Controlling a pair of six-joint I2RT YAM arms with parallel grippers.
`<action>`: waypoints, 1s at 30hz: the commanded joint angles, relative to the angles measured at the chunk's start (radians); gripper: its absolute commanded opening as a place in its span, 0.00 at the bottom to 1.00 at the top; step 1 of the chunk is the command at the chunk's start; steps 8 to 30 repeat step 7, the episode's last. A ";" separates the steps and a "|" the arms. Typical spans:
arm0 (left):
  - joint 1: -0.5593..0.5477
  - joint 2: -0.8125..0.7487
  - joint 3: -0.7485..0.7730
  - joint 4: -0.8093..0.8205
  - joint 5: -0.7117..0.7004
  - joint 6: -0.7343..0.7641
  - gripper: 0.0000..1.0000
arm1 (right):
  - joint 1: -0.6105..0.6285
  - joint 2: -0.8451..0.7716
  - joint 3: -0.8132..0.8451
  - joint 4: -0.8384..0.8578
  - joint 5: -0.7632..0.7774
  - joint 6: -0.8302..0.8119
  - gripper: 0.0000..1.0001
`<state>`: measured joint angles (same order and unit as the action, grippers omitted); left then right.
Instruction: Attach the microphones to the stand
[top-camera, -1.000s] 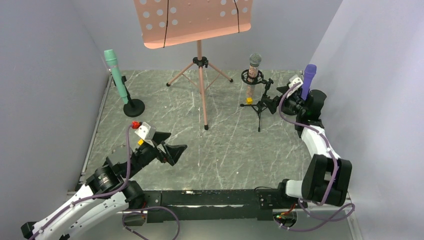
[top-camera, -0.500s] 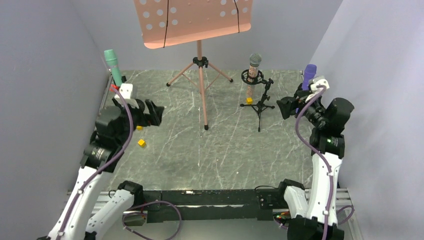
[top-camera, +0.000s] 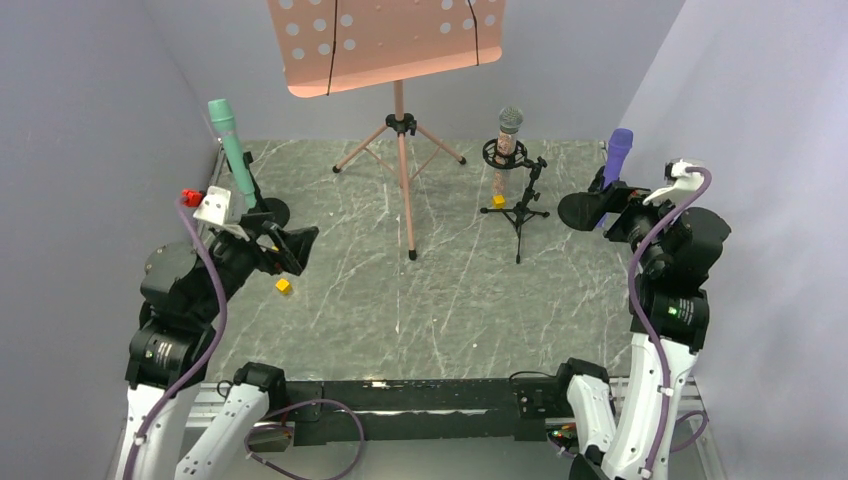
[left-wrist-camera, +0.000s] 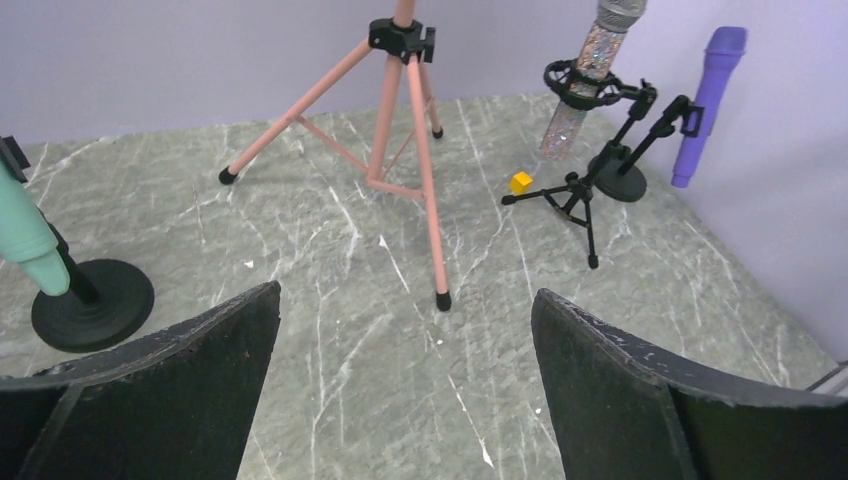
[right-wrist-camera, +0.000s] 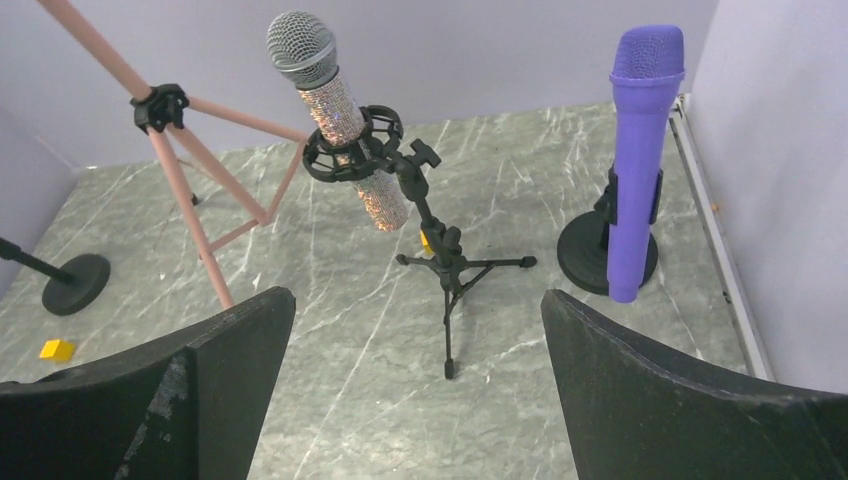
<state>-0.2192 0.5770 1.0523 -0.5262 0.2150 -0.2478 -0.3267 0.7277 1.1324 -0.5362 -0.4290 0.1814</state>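
Along the table's (top-camera: 450, 300) sides, both arms (top-camera: 180, 300) (top-camera: 670, 290) stand seemingly upright, fingers (left-wrist-camera: 150, 400) (right-wrist-camera: 680, 400) spread.

Readable text: none in any of the three views.
Labels, brands, numbers, signs: none can be made out.
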 joint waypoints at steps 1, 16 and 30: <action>0.004 -0.025 0.043 -0.037 0.048 0.019 0.99 | -0.003 0.001 0.052 -0.042 0.062 0.041 1.00; 0.004 -0.061 0.045 -0.054 0.052 0.029 0.99 | -0.003 0.000 0.056 -0.039 0.063 0.028 1.00; 0.004 -0.061 0.045 -0.054 0.052 0.029 0.99 | -0.003 0.000 0.056 -0.039 0.063 0.028 1.00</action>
